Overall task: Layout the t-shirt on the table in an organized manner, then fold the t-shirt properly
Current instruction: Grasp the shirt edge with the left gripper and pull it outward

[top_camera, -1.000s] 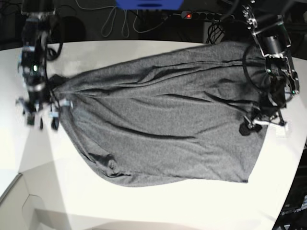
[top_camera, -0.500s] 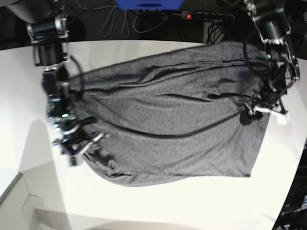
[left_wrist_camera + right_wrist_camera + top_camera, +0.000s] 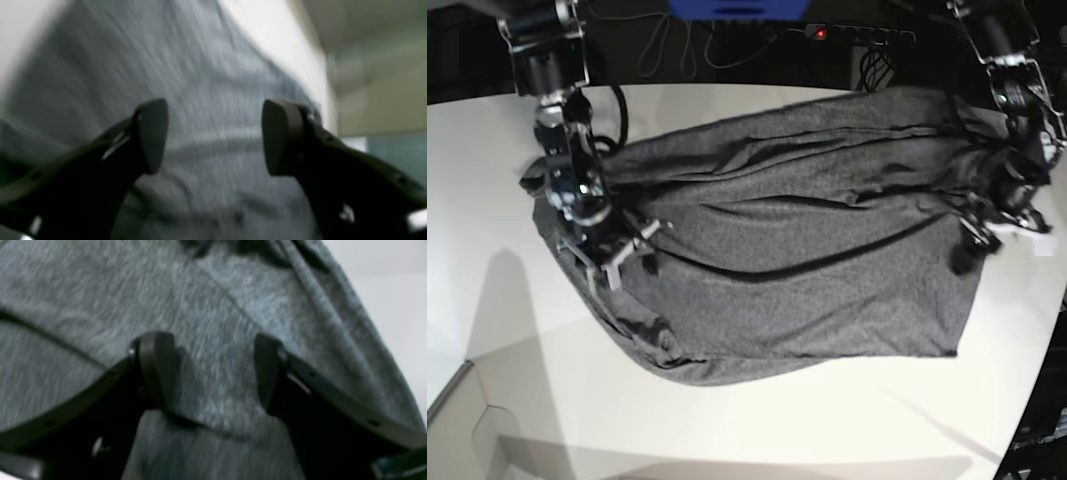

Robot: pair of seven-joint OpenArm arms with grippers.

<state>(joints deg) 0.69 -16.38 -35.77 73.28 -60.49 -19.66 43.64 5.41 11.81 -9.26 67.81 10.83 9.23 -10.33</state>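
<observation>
Though spread flat, a creased dark-grey t-shirt (image 3: 797, 260).

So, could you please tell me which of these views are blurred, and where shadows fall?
Left wrist view: heavily smeared t-shirt. Right wrist view: softer blur, weave streaked. Base view: mostly sharp, with soft grey shadows across the table along its near edge.

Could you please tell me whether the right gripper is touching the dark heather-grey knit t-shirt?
Cannot tell. In the blurred right wrist view the right gripper stands open over the dark heather-grey knit t-shirt, but neither contact nor a gap shows plainly; the base view does not settle it either.
</observation>
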